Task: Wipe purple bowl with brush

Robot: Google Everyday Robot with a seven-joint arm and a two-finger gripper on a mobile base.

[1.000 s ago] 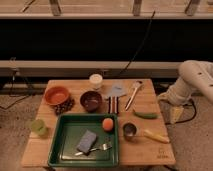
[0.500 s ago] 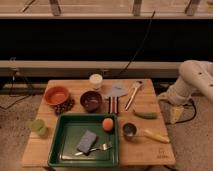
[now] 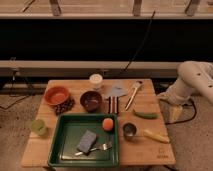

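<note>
The wooden surface [image 3: 145,145] carried everything, and the white arm [image 3: 196,80] hung off its right side, so by my judgement the step in hand was the first reach for the brush, with no wiping begun. The green tray [image 3: 54,145] filled the front left and did not lie on the way. The purple bowl [image 3: 91,100] stood upright behind the tray, near the middle, just right of the orange bowl [image 3: 56,95]. The brush [image 3: 133,94] lay flat and slanted, right of the purple bowl, with a pale blue flat piece [image 3: 116,91] and a dark striped item [image 3: 113,105] between them. The gripper [image 3: 166,96] seemed to sit at the low end of the arm, just beside the right edge, apart from the brush; whether it was released or clenched I could not tell. To do it well, I think it should come from above, turn across the thin handle, and take the end far from the head, keeping away from the green vegetable [image 3: 145,114] nearby.
</note>
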